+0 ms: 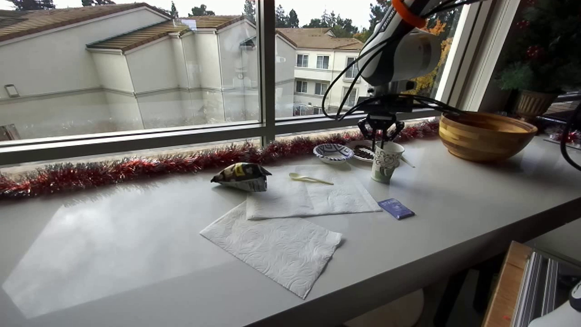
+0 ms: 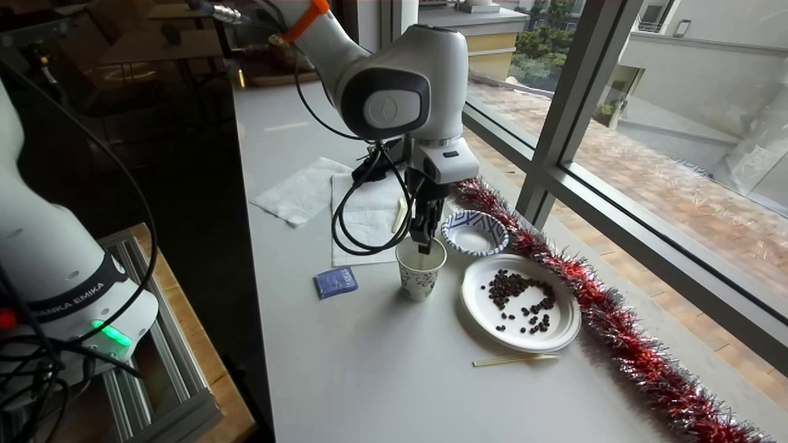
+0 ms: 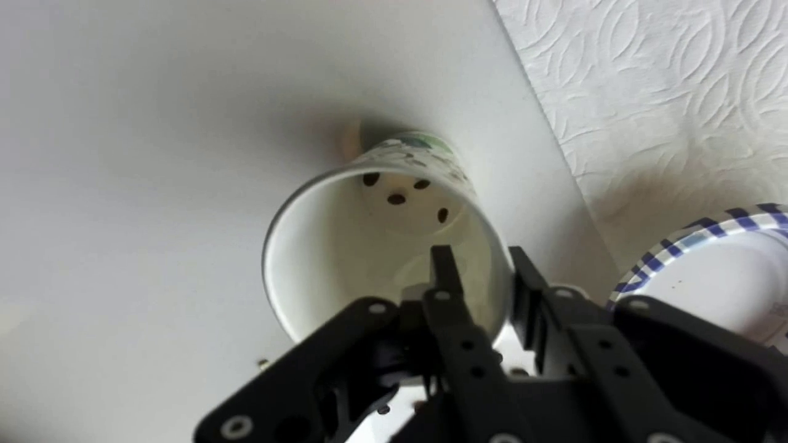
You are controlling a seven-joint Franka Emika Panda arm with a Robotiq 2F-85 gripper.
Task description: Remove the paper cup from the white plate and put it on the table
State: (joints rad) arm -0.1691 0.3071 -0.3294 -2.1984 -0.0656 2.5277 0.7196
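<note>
The paper cup (image 1: 385, 167) stands upright on the light-grey table (image 1: 136, 254), beside the white plate (image 2: 473, 301). Its printed side also shows in an exterior view (image 2: 420, 284). The wrist view looks into the cup (image 3: 345, 258); a few dark beans lie at its bottom. The plate holds many dark beans and is partly hidden behind the cup in an exterior view (image 1: 354, 146). My gripper (image 3: 479, 250) is over the cup's rim, one finger inside and one outside. A gap shows between the inner finger and the cup wall, so the fingers are open. It points straight down (image 2: 423, 247).
A blue-patterned bowl (image 2: 474, 235) stands close by the cup and plate. White napkins (image 1: 277, 250), a spoon (image 1: 311, 179), a snack bag (image 1: 243, 177), a blue packet (image 2: 335, 282) and thin sticks (image 2: 514, 360) lie around. A wooden bowl (image 1: 485, 136) and red tinsel (image 2: 652, 363) are farther off.
</note>
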